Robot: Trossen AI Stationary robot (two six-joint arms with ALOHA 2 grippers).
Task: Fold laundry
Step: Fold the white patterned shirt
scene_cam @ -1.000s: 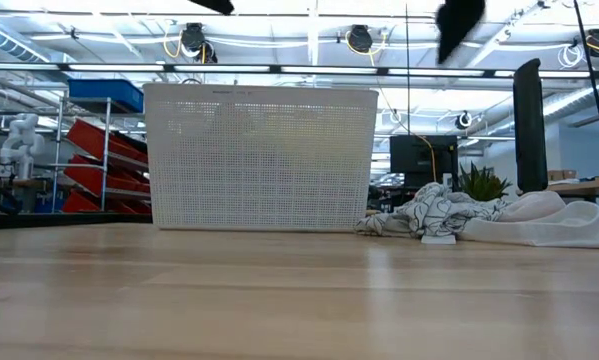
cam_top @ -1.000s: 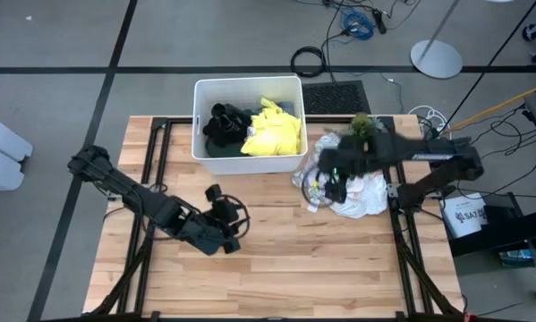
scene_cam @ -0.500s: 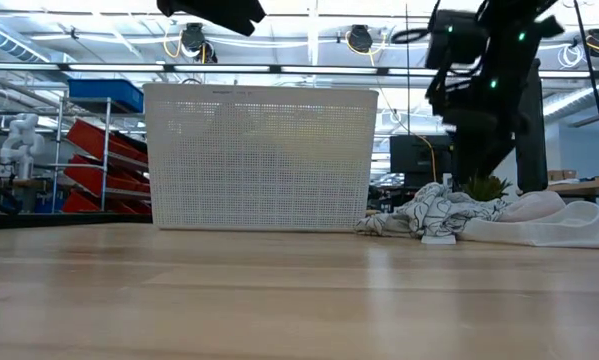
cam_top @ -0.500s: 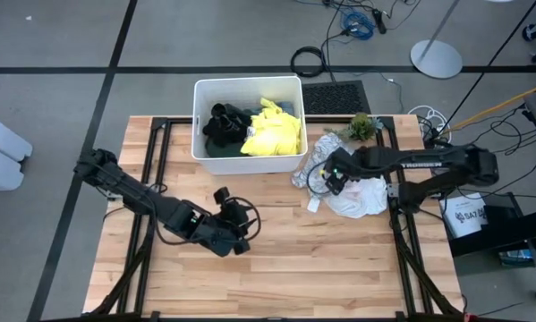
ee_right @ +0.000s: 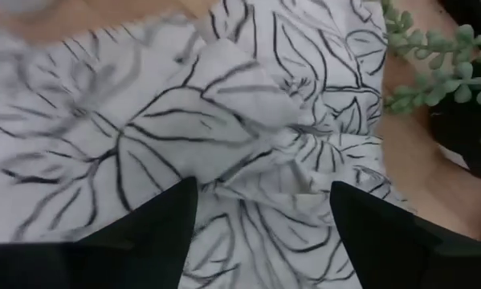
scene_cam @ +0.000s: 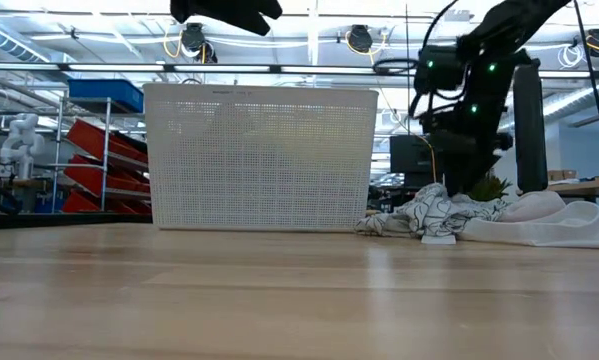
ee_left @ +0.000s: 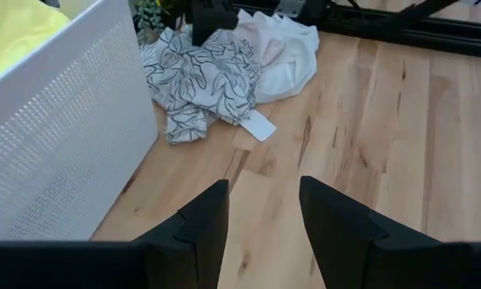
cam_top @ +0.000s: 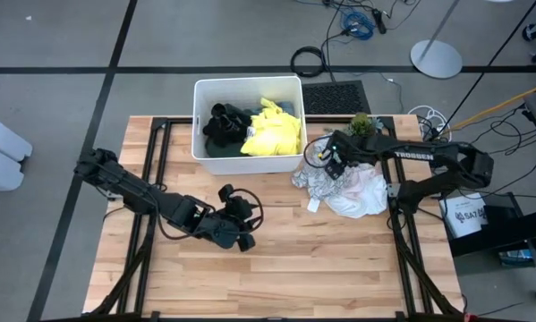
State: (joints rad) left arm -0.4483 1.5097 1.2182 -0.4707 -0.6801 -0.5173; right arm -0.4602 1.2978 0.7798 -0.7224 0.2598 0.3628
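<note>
White leaf-patterned garment (cam_top: 339, 186) lies crumpled on the tabletop (cam_top: 339, 259) just beside the bin (cam_top: 247, 117), right gripper (cam_top: 330, 167) fingers spread empty above it, left gripper (cam_top: 241, 213) open, holding nothing.

Right end effector (cam_top: 332, 164) over the crumpled white patterned garment (cam_top: 344, 186) beside the bin (cam_top: 198, 125). Yellow garment (cam_top: 272, 130) and black garment (cam_top: 225, 125) in bin. Left end effector (cam_top: 242, 234) mid-table (cam_top: 339, 259).

The right claw (cam_top: 328, 164) has come down onto the white patterned garment (cam_top: 344, 186).
</note>
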